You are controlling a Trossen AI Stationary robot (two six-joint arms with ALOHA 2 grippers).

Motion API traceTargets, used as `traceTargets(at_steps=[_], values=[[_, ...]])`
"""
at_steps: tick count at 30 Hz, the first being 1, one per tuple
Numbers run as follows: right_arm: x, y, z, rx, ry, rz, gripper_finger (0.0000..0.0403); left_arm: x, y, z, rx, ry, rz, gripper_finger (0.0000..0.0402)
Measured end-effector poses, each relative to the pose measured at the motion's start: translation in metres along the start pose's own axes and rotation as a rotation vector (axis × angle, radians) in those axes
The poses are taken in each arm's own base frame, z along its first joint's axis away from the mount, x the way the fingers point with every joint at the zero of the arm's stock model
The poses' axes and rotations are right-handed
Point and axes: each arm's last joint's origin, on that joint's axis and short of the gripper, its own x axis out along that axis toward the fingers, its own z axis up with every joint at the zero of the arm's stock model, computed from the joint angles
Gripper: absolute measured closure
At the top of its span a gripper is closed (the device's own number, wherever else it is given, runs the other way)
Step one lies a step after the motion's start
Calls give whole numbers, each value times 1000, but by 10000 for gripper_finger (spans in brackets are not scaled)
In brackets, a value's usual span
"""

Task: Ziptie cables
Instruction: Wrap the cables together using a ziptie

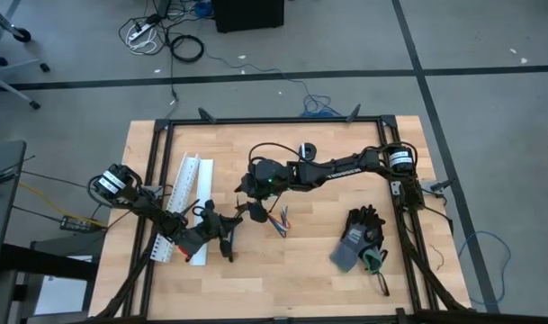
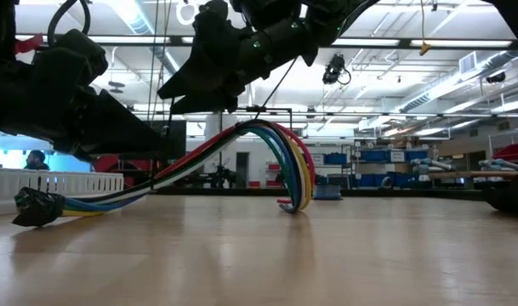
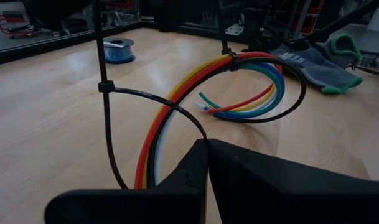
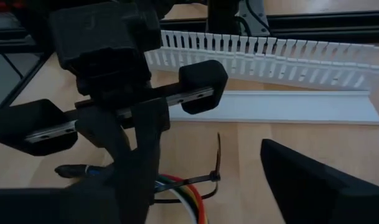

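Observation:
The cables point(image 2: 241, 140) point(image 2: 37, 208) are a bundle of orange, red, yellow, blue, green and white wires. They arch up from a taped end below my left gripper and down to their free ends point(image 1: 282, 220) on the table. One black ziptie point(image 3: 231, 59) is cinched around the arch. A second ziptie point(image 3: 105, 87) forms a loose loop nearer the left gripper point(image 3: 206, 155), which is shut on that ziptie's tail. My right gripper point(image 4: 208, 186) hovers open over the arch point(image 1: 253, 200), its fingers on either side of an upright ziptie tail point(image 4: 218, 152). My left gripper is shut on the loose ziptie's tail, above the cables near one end point(image 3: 149, 177), coming in low and nearly level from the table's left. That end lies at table height point(image 2: 63, 204), and the rest rises from the table in an arch. The ziptie's tail runs into the closed fingertips.
A long white slotted channel point(image 4: 270, 50) and its flat cover point(image 4: 282, 106) lie behind the left arm, toward the table's left point(image 1: 188, 189). Grey and black gloves with green cuffs point(image 1: 359, 238) lie on the right. A blue spool point(image 3: 119, 48) sits farther off. Bare wood lies toward the near edge.

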Motion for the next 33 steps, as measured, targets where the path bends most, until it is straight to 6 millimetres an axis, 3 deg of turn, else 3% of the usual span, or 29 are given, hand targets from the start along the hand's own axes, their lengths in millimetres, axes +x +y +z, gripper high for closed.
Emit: traceTargets(at_steps=[15, 26, 33], values=[[0, 0, -5, -22, 50, -5, 387, 0, 0, 0, 0, 0, 0, 401], [0, 0, -6, -22, 56, 1, 402, 0, -2, -1, 6, 38, -81, 396], [0, 0, -6, -21, 56, 1, 402, 0, -3, -2, 23, 59, -126, 316]])
